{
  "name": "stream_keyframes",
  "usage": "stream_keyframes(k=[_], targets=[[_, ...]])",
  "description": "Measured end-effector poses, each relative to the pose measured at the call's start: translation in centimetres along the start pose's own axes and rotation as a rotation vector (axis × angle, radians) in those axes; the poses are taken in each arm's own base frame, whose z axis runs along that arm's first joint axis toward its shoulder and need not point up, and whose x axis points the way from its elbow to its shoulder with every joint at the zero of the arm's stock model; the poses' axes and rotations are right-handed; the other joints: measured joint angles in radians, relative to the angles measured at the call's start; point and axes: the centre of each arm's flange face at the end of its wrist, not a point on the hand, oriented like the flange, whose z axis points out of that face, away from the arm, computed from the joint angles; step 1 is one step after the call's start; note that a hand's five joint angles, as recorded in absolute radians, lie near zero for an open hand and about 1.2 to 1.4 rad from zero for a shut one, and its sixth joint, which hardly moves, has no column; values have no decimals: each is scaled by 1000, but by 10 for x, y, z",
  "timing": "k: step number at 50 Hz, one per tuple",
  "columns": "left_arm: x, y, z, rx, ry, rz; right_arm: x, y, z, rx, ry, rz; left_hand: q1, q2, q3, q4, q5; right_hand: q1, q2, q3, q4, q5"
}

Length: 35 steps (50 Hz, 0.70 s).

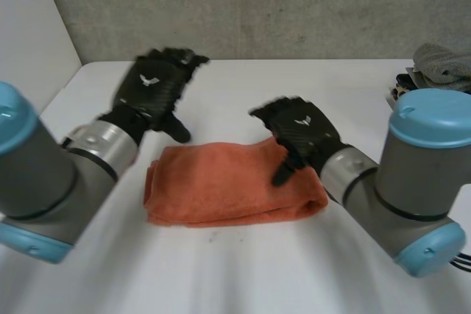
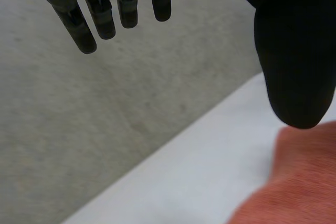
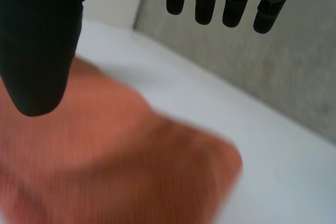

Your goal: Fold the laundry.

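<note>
Grey joints with light-blue caps sit closest: the left arm (image 1: 37,182) at one near corner, the right arm (image 1: 419,182) at the other. Between them the white table (image 1: 243,277) runs back to a rough grey wall (image 1: 257,5), and a plain white wall (image 1: 29,27) closes the left side.

At the table's middle lies the orange towel (image 1: 221,185), a wide, thick band that looks folded, with its long edges running side to side.

The left hand (image 1: 151,86) is near the towel's far left corner. Its fingers are straight and its thumb stands well apart from them, so it grips nothing.

The right hand (image 1: 302,130) is over the towel's right end, its fingers likewise straight and spread away from the thumb, with nothing held. Its thumb points down at the cloth — whether it touches cannot be told.

A heap of grey and dark laundry (image 1: 441,64) sits at the table's far right edge, well apart from the towel.

Bare table shows in front of the towel, behind it up to the grey wall, and between the towel's right end and the heap — the widest stretch is the near one.
</note>
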Motion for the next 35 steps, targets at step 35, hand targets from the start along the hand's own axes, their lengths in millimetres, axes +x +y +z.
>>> stream_keyframes(k=[35], targets=[[-38, 7, -44, -166, -266, 2, -117, 20, 1, 354, -230, -772, 0, 0, 0, 0, 0, 824, 966, 980, 991, 962]])
